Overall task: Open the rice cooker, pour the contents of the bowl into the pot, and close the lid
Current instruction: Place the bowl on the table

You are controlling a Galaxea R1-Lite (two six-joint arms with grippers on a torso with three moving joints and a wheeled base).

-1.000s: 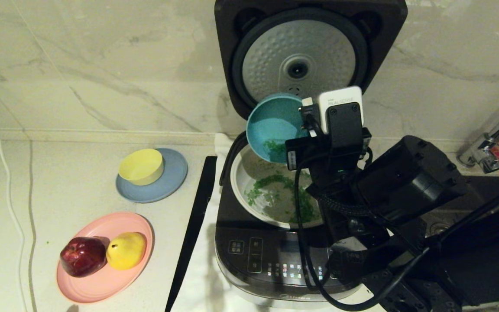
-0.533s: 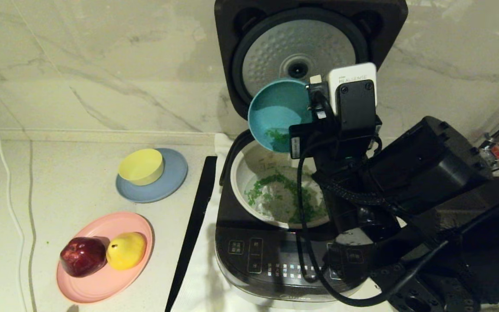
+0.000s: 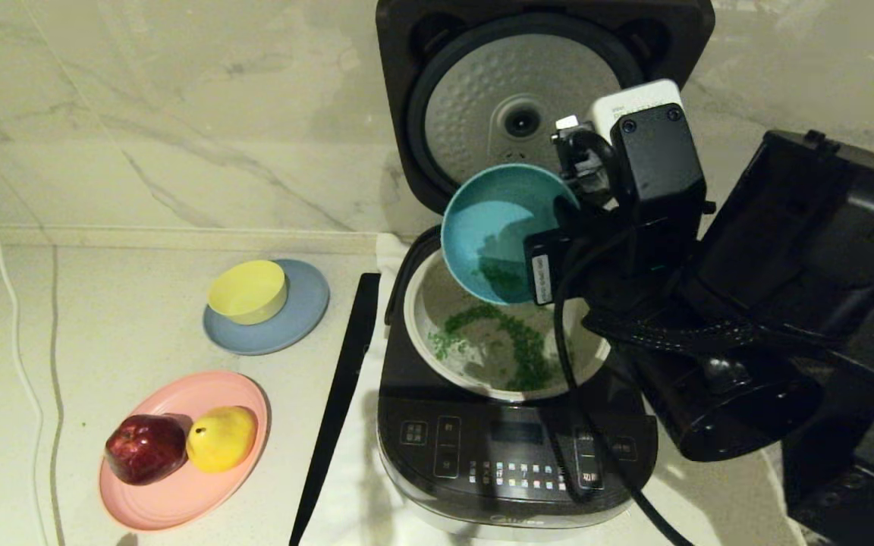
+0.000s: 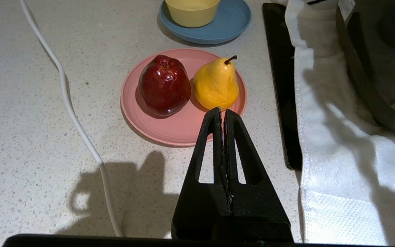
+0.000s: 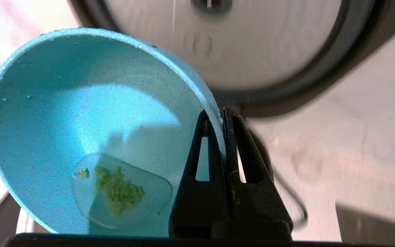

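Two pieces of fruit, a red apple and a yellow pear, sit touching on a pink plate at about eight o'clock on the pale worktop. At one o'clock from it a yellow bowl rests on a grey-blue plate. The left claw hangs above the worktop near the pink plate, its fingers pressed together on nothing. A black strip lies beside a white towel under the rice cooker. The lid stands upright at twelve o'clock, dimpled silver disc facing forward. The pot sits in the cooker with chopped green bits scattered in it. Above the pot's far edge, the bowl is tilted a little, mouth up and toward six o'clock, a little liquid and green scraps pooled at its low side. The right claw pinches the bowl's rim, one finger inside and one outside.
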